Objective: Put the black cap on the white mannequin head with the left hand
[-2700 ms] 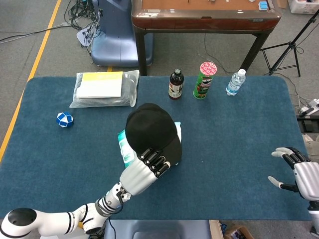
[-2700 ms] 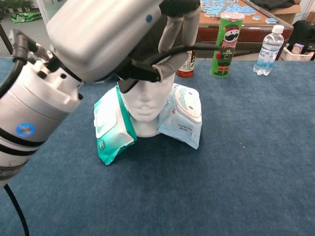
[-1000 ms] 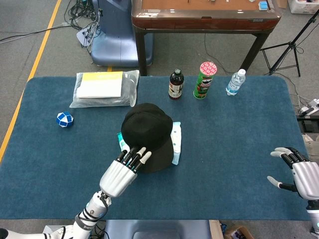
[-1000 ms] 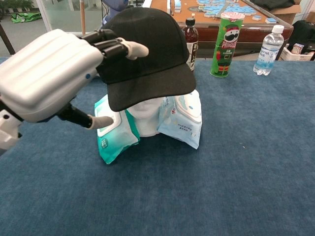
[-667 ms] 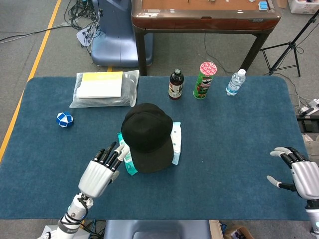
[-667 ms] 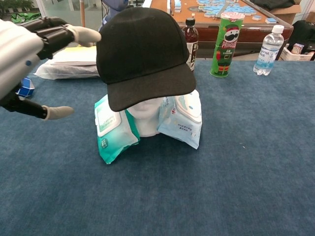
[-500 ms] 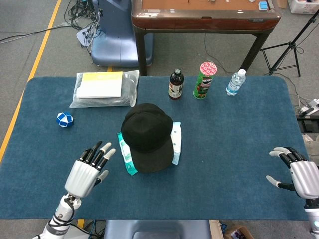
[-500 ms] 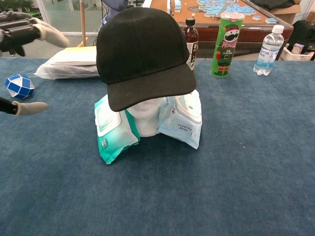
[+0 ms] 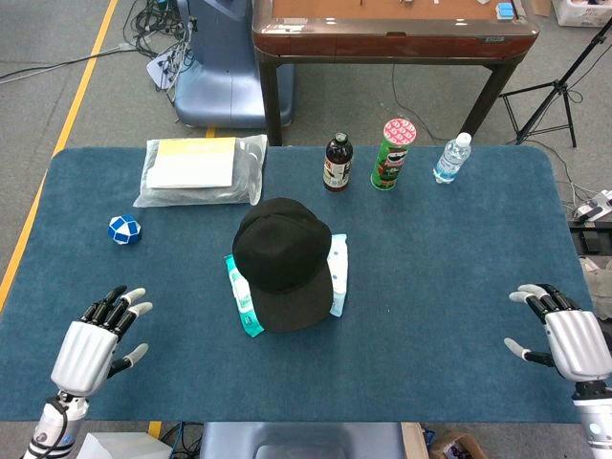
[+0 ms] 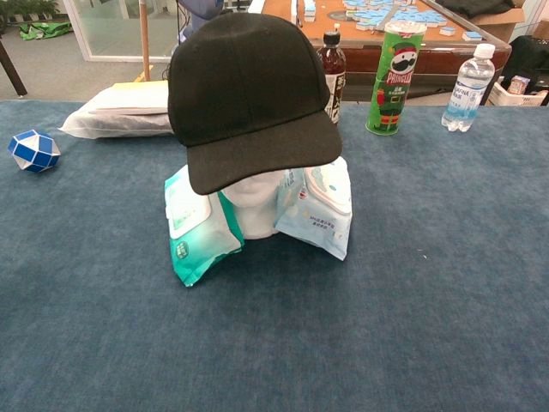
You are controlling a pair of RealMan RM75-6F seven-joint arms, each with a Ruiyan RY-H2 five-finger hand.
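Note:
The black cap (image 9: 283,260) (image 10: 249,94) sits on the white mannequin head (image 10: 254,204), brim toward me and covering the upper face. The head stands between two wet-wipe packs. My left hand (image 9: 94,346) hovers at the table's near left corner, fingers spread, holding nothing, well clear of the cap. My right hand (image 9: 562,339) is at the near right edge, also with fingers spread and empty. Neither hand shows in the chest view.
A green wipe pack (image 10: 194,226) and a pale blue one (image 10: 319,206) flank the head. Behind stand a dark bottle (image 9: 337,163), a Pringles can (image 9: 393,154) and a water bottle (image 9: 451,158). A bagged yellow booklet (image 9: 199,169) and a blue-white puzzle ball (image 9: 123,229) lie left.
My left hand let go of the cap's brim and drew back left and toward me, out of the chest view. The cap stays on the head. The right hand barely shifted.

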